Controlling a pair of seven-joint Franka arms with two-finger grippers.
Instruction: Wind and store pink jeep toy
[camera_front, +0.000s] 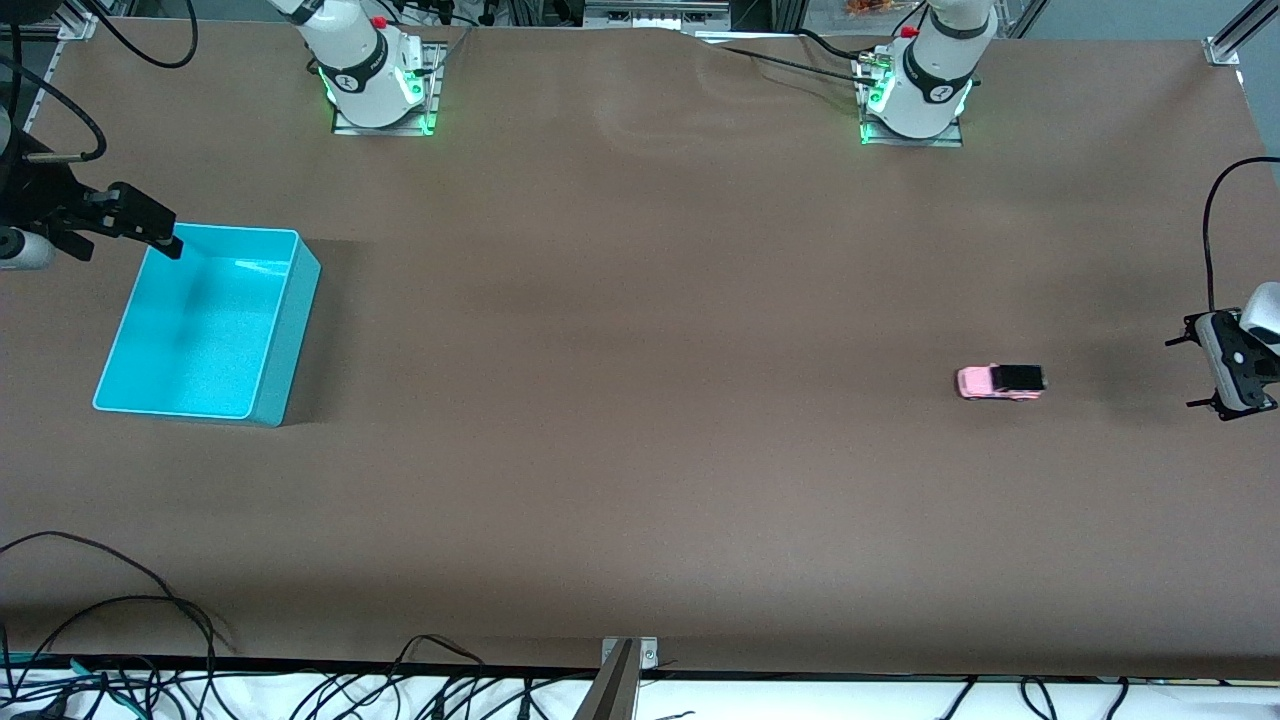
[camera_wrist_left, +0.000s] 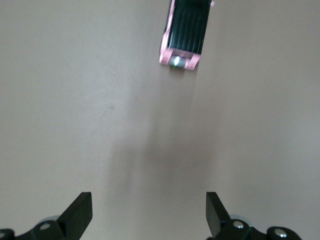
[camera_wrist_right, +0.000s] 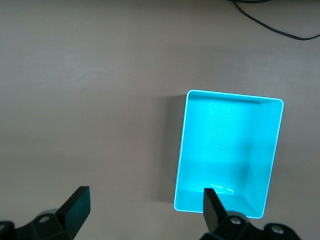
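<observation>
The pink jeep toy, with a black roof, stands on the brown table toward the left arm's end; it also shows in the left wrist view. My left gripper hovers beside the jeep at the table's end, open and empty, well apart from the toy. The cyan bin is empty at the right arm's end. My right gripper is open and empty, up over the bin's corner farthest from the front camera; one fingertip overlaps the bin.
Loose black cables lie along the table edge nearest the front camera, with a metal bracket at its middle. A cable shows in the right wrist view past the bin. The arm bases stand along the farthest edge.
</observation>
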